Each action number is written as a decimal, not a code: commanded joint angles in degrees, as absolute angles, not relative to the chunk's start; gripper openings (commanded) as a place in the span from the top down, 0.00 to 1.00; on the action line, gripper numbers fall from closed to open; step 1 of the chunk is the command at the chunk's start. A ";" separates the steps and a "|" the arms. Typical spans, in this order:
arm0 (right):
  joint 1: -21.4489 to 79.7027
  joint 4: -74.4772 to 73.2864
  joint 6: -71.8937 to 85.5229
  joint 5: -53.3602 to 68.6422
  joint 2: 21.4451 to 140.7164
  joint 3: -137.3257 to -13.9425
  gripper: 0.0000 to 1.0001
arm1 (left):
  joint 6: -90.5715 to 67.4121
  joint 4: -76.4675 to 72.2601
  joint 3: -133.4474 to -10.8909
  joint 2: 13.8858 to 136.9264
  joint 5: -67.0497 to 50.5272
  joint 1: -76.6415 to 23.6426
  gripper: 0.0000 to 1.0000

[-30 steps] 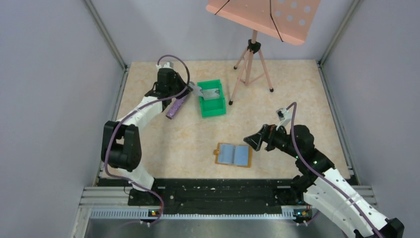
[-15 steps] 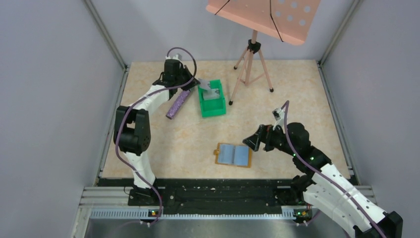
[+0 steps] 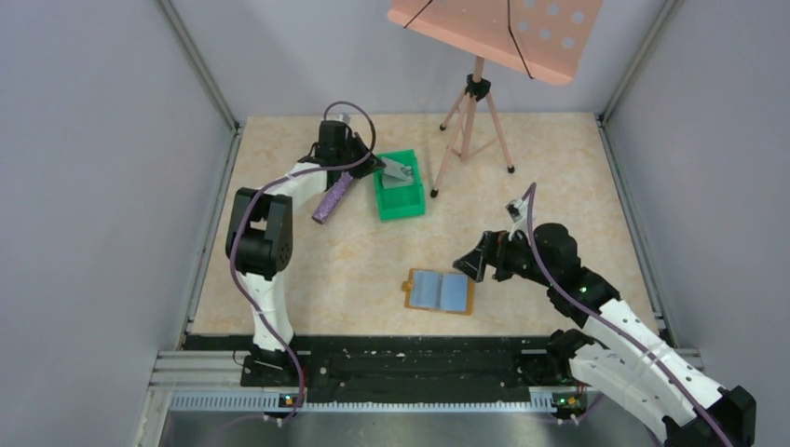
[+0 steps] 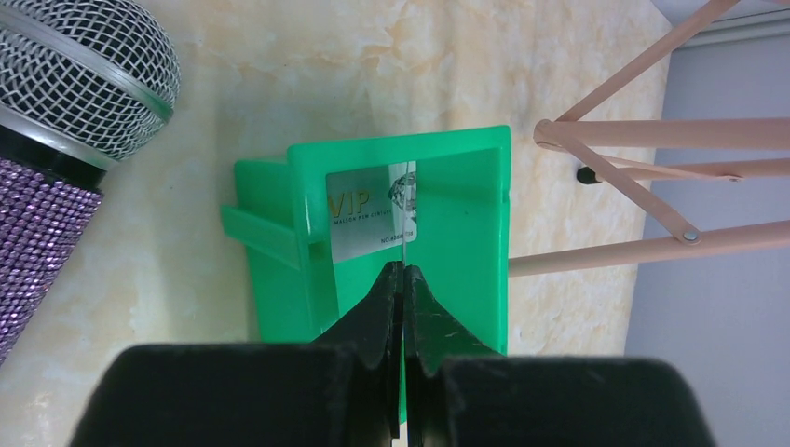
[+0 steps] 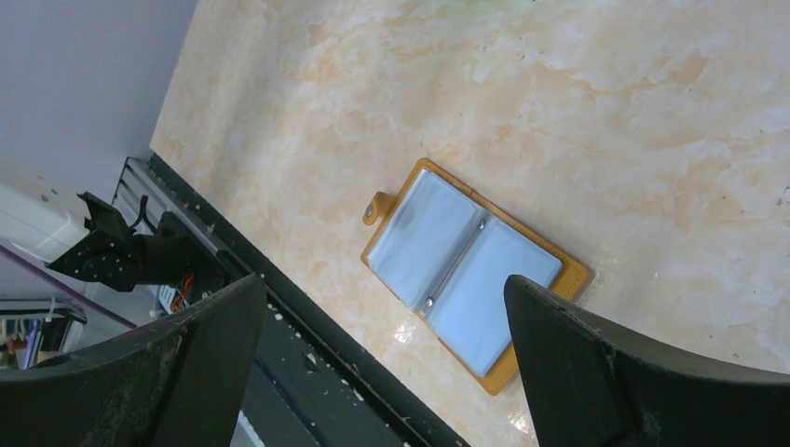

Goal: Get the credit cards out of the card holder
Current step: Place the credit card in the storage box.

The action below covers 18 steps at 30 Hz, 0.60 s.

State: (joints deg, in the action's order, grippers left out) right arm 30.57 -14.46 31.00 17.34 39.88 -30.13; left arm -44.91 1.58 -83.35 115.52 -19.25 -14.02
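Right gripper [image 3: 470, 259] hangs with its fingers spread wide and nothing in them, just at 2 o'clock from the card holder [image 3: 440, 291]. That holder lies open and flat at 6 o'clock on the table [image 3: 559, 168]. It is too hard to tell if its pale pockets hide more cards. Far off at 11 o'clock, the left gripper [image 4: 403, 279] is pinched tight on a thin credit card [image 4: 408, 200]. The card shows only its edge in the left wrist view, right above the green bin [image 4: 466, 233]. A second card [image 4: 363, 219] lies flat inside that bin. The job now looks like dropping the held card in. To do it well, the arm should dip the card down between the green walls first. Then it should let go gently, so the card lands flat and does not tip over the rim. It should also keep away from the sparkly microphone [image 4: 74, 74] at 9 o'clock of the bin.
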 commanded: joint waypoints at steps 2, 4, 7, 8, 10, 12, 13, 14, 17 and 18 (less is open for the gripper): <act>30.15 -13.32 30.30 18.36 41.04 -33.46 0.01 | -47.17 -3.47 -86.01 117.98 -20.70 -14.79 1.00; 30.16 -13.16 30.10 18.20 41.24 -33.67 0.01 | -47.06 -3.34 -86.67 118.67 -20.45 -15.12 1.00; 30.15 -12.51 30.07 18.27 41.14 -33.66 0.01 | -46.88 -3.22 -87.16 119.49 -19.83 -15.44 1.00; 30.19 -12.39 30.06 18.30 41.29 -33.66 0.01 | -46.73 -2.98 -87.30 119.66 -19.43 -15.42 1.00; 30.15 -12.26 29.98 18.20 41.58 -33.84 0.01 | -46.23 -2.66 -87.36 119.87 -18.77 -15.55 1.00; 30.22 -12.47 29.84 18.19 41.93 -34.00 0.01 | -45.75 -2.40 -87.36 120.07 -18.25 -15.64 1.00; 30.12 -12.40 29.81 18.27 42.08 -34.07 0.01 | -45.51 -2.19 -87.36 120.16 -18.00 -15.61 1.00; 30.14 -12.47 29.87 18.32 42.22 -34.02 0.01 | -45.37 -2.16 -87.29 120.29 -17.90 -15.67 1.00; 30.16 -12.47 29.88 18.46 42.60 -33.97 0.01 | -45.10 -2.07 -87.28 120.58 -17.84 -15.73 1.00; 30.15 -12.48 29.86 18.41 42.65 -33.89 0.01 | -44.99 -2.17 -87.28 120.59 -17.80 -15.71 1.00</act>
State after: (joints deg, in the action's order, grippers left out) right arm 30.57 -14.17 30.74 17.91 42.28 -31.29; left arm -46.30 -0.19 -85.27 119.66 -18.57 -15.51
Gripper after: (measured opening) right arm 0.987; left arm 0.010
